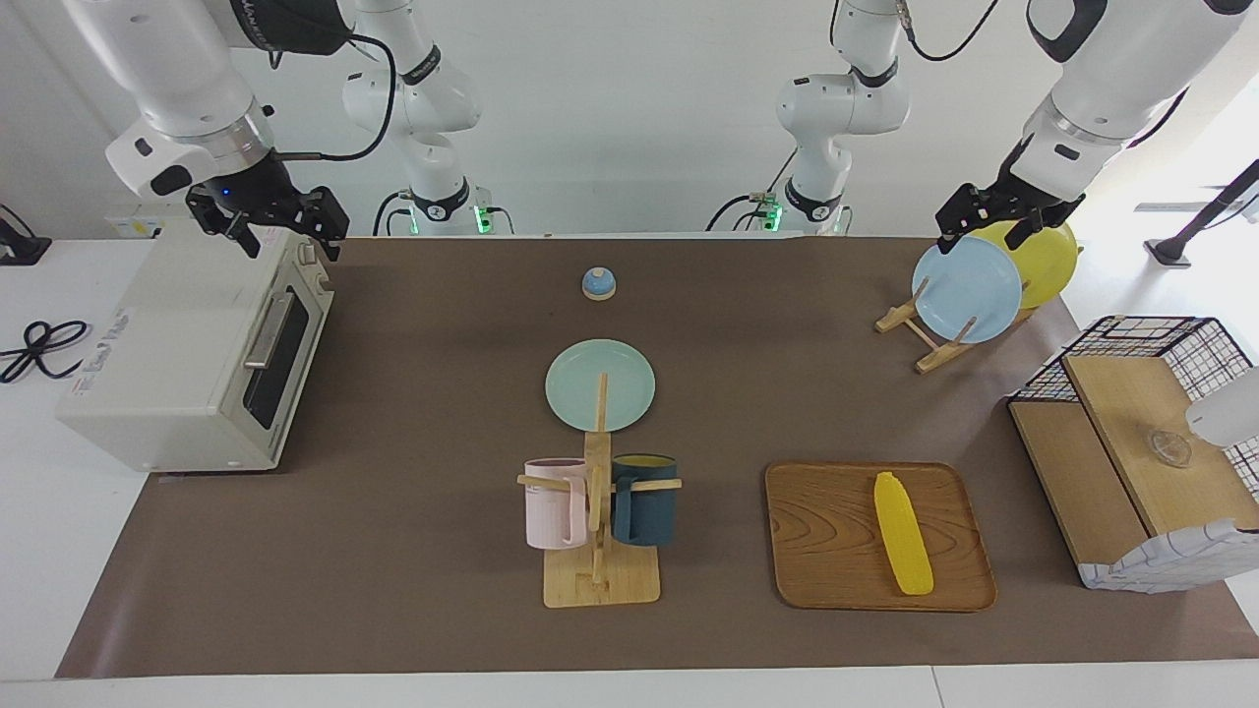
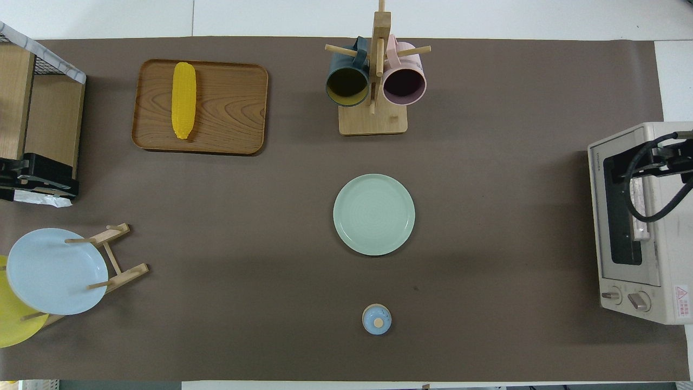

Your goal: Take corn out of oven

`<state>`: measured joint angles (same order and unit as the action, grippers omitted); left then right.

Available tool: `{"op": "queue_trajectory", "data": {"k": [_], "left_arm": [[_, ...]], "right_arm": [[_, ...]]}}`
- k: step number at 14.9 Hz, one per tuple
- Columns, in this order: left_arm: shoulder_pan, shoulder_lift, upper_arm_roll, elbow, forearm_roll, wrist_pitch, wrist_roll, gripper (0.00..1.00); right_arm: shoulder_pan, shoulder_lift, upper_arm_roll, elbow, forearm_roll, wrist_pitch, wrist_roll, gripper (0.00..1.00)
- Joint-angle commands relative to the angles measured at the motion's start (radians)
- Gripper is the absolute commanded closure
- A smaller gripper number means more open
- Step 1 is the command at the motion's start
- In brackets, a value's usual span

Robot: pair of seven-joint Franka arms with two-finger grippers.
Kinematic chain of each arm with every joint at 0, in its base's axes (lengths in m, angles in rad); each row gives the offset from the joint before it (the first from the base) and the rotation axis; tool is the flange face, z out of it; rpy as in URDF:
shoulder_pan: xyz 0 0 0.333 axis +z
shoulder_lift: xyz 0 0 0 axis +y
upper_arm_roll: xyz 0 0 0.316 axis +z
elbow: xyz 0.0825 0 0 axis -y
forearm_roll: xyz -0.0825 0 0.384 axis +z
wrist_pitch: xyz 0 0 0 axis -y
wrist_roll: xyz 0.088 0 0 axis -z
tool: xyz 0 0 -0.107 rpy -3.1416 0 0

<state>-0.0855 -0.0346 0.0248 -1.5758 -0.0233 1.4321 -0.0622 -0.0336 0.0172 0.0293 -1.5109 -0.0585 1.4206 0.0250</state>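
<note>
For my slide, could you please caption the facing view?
Corn lies on the wooden tray, oven door shut; right tool over the oven, left tool over the plate rack.

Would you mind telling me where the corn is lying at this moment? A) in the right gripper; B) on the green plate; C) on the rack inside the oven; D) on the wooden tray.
D: the corn lies flat on the wooden tray, toward the left arm's end of the table, while the oven stands with its door shut at the right arm's end.
</note>
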Motion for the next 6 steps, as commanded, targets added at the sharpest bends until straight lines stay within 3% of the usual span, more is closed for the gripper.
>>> {"op": "queue_trajectory", "data": {"k": [1, 6], "left_arm": [[0.006, -0.014, -0.006, -0.017, 0.008, 0.013, -0.01, 0.0], [0.023, -0.016, -0.011, -0.02, 0.008, 0.027, 0.001, 0.0]], "right_arm": [[-0.014, 0.007, 0.009, 0.009, 0.014, 0.008, 0.001, 0.0], [-0.012, 0.006, 0.009, 0.009, 0.014, 0.008, 0.001, 0.0]]}}
